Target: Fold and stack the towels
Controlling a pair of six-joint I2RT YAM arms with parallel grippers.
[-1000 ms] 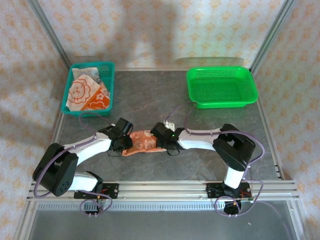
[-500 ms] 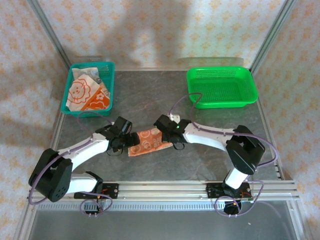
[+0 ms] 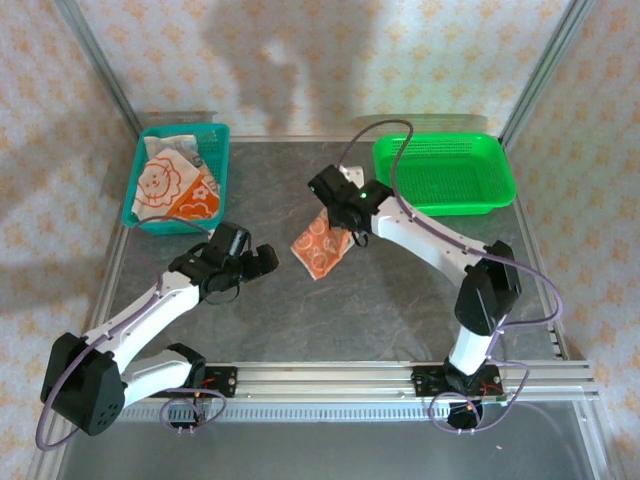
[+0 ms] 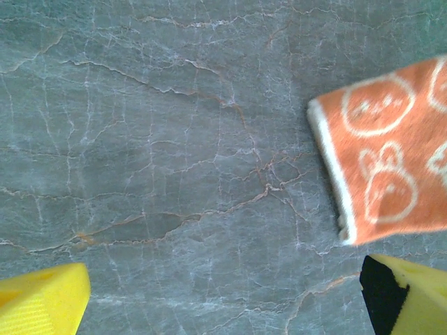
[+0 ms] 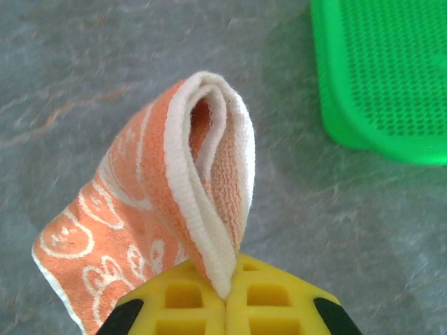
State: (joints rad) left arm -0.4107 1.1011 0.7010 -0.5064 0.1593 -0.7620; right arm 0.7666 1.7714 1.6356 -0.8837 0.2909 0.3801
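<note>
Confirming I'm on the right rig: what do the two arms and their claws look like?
The left arm and right arm both have white links, chunky black joint housings and thin purple cables looping alongside. The left claw and right claw look black from above. The wrist views show bright yellow fingers with black patches and moulded square recesses.

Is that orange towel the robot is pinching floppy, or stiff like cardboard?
Probably floppy: the orange towel droops in soft curved folds from the right arm's shut jaws. Likely light, since one small pinch at its edge carries it. Its fuzzy loops suggest it won't slip easily.
</note>
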